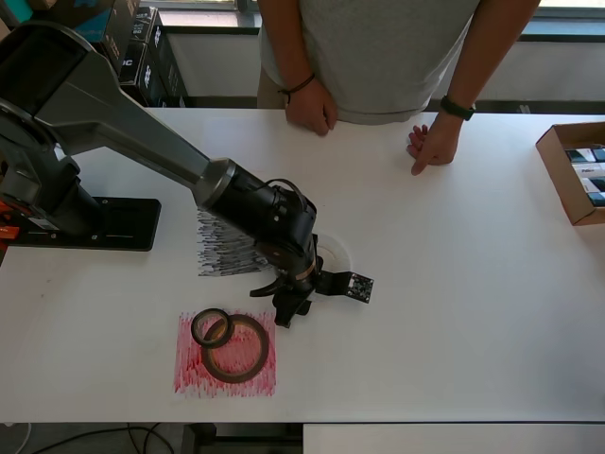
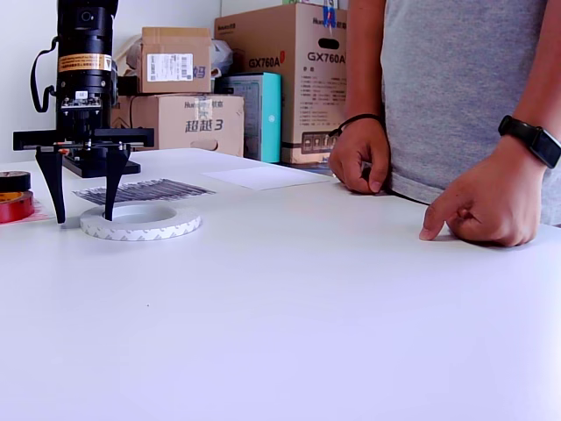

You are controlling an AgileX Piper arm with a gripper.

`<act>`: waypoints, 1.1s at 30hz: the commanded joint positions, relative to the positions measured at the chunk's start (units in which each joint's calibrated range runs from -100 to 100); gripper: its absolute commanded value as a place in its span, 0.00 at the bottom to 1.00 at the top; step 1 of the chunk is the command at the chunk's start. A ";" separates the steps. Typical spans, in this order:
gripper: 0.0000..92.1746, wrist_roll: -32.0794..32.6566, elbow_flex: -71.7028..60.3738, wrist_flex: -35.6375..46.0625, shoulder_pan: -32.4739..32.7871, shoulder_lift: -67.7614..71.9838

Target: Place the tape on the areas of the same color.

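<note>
While my arm reaches across the white tabletop point(image 2: 351, 307), my end effector point(image 2: 83, 206) hangs with its two fingers point(image 2: 112, 189) spread wide apart and pointing down, holding nothing. In the exterior view, one fingertip sits at the rim of the translucent white tape roll point(image 2: 140, 222), which lies flat on the tabletop; the other fingertip stands outside the roll, toward that view's left. In the overhead view, this roll point(image 1: 336, 253) is largely hidden beneath my wrist. The dark-red tape roll point(image 1: 236, 348) rests on the red scribbled sheet point(image 1: 225, 355), and the small black tape roll point(image 1: 212, 327) lies on the same sheet, overlapping the red roll's edge. The black scribbled sheet point(image 1: 225, 253) lies beside the white roll, partly under my arm. The plain white sheet point(image 2: 267, 177) lies farther back in the exterior view, near a person's hand point(image 2: 359, 153).
</note>
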 commanded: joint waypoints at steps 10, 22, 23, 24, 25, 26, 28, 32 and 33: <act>0.60 -0.37 -0.24 0.84 0.61 -0.34; 0.01 -0.37 -0.24 0.84 -0.02 -0.34; 0.01 -0.29 -0.24 0.84 -0.02 -0.34; 0.01 -0.29 -0.24 1.01 -0.02 -0.43; 0.01 -0.29 -0.24 1.18 -0.10 -0.52; 0.01 -0.29 -0.24 1.35 -0.10 -0.71; 0.01 -0.29 -0.24 1.52 -0.10 -1.27; 0.01 -0.29 -0.33 1.69 -0.81 -1.93; 0.01 -0.29 -0.78 1.78 -1.13 -2.02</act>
